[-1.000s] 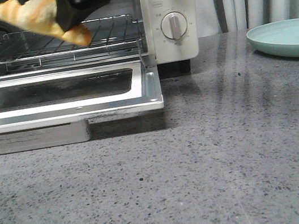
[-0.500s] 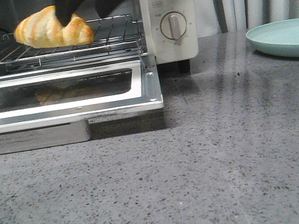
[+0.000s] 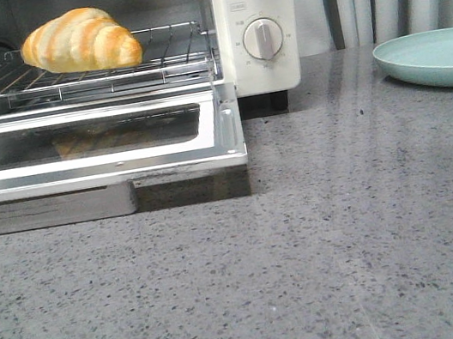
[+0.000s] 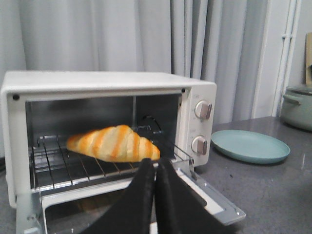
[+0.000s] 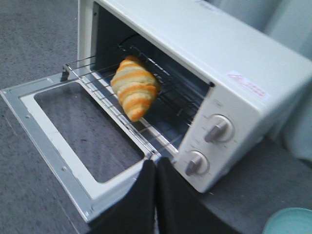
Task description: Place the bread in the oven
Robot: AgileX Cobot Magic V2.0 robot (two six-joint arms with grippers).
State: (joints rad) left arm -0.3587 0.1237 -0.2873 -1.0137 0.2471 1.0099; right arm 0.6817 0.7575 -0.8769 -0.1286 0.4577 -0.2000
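The bread [image 3: 80,42] lies on the wire rack [image 3: 164,54] inside the oven [image 3: 259,25], toward the side away from the dials [image 3: 262,39], with nothing touching it. The oven's glass door [image 3: 92,148] hangs fully open, flat in front of the rack. A pale green plate [image 3: 434,58] sits on the bench [image 3: 310,251], well apart from the oven on its dial side. The left claw [image 4: 154,175] and right claw [image 5: 156,180] are both closed and empty, clear of the oven. Placement looks done; shutting the door may be all that's left.
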